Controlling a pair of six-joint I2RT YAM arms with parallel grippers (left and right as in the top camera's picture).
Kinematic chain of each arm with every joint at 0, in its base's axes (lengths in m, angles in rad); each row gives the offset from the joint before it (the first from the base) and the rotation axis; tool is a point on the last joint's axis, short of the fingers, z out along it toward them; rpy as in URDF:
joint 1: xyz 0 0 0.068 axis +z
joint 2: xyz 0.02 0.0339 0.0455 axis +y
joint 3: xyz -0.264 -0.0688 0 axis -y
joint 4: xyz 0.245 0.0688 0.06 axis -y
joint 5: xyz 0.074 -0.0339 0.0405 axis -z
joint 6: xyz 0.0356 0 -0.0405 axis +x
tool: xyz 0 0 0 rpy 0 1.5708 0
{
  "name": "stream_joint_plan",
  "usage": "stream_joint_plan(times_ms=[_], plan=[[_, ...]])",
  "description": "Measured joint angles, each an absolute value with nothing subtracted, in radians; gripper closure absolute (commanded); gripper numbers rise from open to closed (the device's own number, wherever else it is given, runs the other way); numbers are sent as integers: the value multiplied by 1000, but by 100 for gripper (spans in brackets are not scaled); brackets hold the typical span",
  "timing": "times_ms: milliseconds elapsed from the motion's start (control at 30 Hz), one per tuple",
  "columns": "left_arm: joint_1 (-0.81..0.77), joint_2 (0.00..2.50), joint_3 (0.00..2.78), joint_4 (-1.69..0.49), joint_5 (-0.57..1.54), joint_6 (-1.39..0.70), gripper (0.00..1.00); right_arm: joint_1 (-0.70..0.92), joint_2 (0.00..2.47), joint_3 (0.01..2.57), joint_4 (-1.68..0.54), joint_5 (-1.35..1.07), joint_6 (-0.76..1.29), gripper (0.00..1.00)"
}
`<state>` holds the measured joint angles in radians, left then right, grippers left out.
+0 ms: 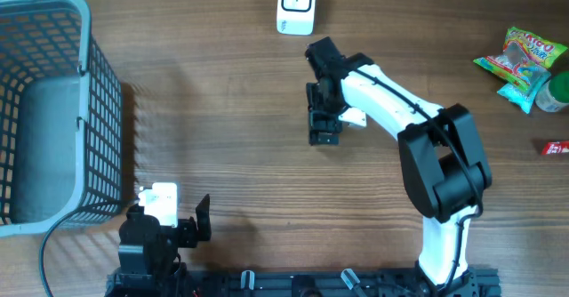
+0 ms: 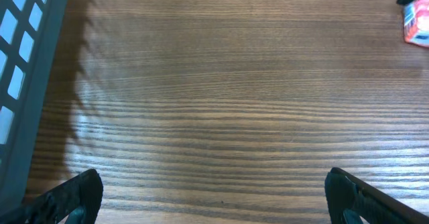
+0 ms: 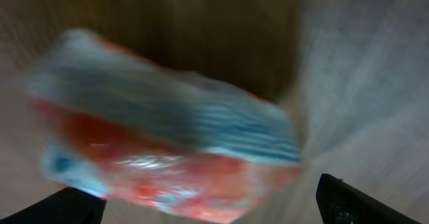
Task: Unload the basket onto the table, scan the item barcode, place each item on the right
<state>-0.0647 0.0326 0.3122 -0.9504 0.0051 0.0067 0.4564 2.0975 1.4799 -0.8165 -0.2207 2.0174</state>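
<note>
Wood-grain tabletop point(image 1: 222, 110) carries, from the left, a grey plastic mesh basket point(image 1: 53, 110), the left gripper point(image 1: 169, 217) spread wide, then the farther right gripper point(image 1: 324, 124), jaws wide apart, directly above the blurred red-and-blue flat packet point(image 3: 167, 137), whose long axis runs roughly finger to finger.

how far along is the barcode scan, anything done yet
Nothing looks scanned yet. In hand: the right fingers stand open over a blurred red and blue packet, not gripping it. Left to do: grasp it, then show its barcode to the white scanner at the far edge. The left fingers rest open by the basket.
</note>
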Motion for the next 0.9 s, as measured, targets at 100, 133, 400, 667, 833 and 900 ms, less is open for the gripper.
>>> stream_joint_plan(times_ms=[100, 133, 400, 667, 833, 900], plan=[[-65, 33, 312, -950, 5, 7, 0, 439, 2098, 1480, -807, -220, 2015, 0], [-65, 33, 312, -950, 5, 7, 0, 435, 2098, 1480, -810, -220, 2014, 0], [-65, 33, 312, -950, 5, 7, 0, 428, 2098, 1480, -806, -220, 2001, 0], [-65, 33, 312, -950, 5, 7, 0, 400, 2098, 1485, -773, -247, 1988, 0], [-65, 33, 312, -950, 5, 7, 0, 391, 2098, 1489, -868, -254, 2022, 0], [-65, 33, 312, -950, 5, 7, 0, 391, 2098, 1489, -867, -254, 2024, 0]])
